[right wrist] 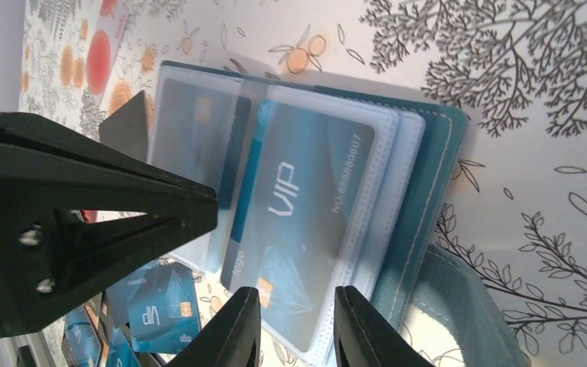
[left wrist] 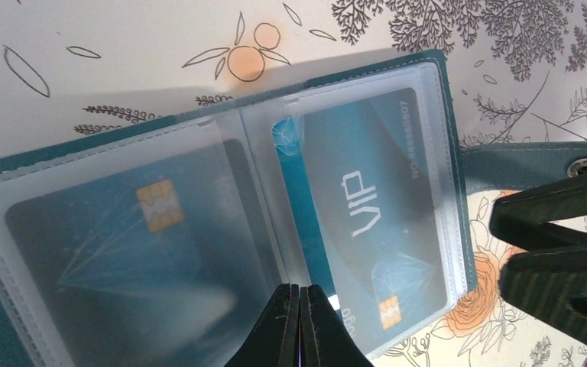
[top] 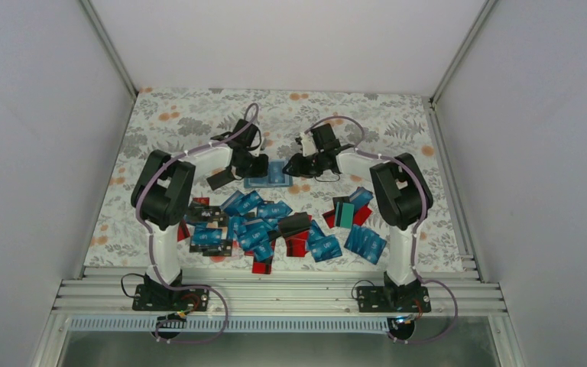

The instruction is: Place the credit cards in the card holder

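In the left wrist view alone, the card holder point(left wrist: 453, 115) shows its snap point(left wrist: 585, 165).

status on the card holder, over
Left pincer shut over the middle fold of the open teal-blue folding card holder. Right pincer open, astride its clear sleeve holding a blue VIP card. Loose plastic cards heaped aside; nothing blocking.

robot lab test cell; plain white enclosure walls point(top: 38, 115), aluminium rail frame point(top: 275, 294), floral table cover point(top: 191, 115)
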`<state>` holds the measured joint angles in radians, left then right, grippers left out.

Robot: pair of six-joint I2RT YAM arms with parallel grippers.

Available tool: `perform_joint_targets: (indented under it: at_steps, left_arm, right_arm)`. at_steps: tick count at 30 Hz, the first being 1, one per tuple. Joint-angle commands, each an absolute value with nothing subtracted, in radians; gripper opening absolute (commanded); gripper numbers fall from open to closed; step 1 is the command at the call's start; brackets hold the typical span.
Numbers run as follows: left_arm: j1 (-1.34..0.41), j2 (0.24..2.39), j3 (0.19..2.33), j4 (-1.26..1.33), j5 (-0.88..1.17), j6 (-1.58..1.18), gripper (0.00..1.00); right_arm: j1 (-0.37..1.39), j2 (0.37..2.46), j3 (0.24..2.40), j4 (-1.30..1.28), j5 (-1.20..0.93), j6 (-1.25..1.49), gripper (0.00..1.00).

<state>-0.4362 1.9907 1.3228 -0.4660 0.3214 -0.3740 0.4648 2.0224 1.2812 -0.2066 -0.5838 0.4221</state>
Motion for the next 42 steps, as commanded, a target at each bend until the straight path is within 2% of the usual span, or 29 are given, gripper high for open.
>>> perform_joint_targets:
  at_steps: [1, 24, 42]
  left_arm:
    - [-0.442, 2.014, 1.318, -0.454, 0.305, -0.362, 0.02]
    - [-0.474, 2.083, 1.373, -0.480, 0.277, -0.349, 0.02]
    - [-0.481, 2.124, 1.375, -0.485, 0.264, -0.348, 0.02]
  right_arm:
    - [0.474, 2.065, 1.309, -0.198, -0.598, 0.436, 0.26]
    - [0.474, 2.080, 1.313, -0.202, -0.592, 0.435, 0.25]
    - [0.474, 1.997, 1.328, -0.245, -0.557, 0.417, 0.26]
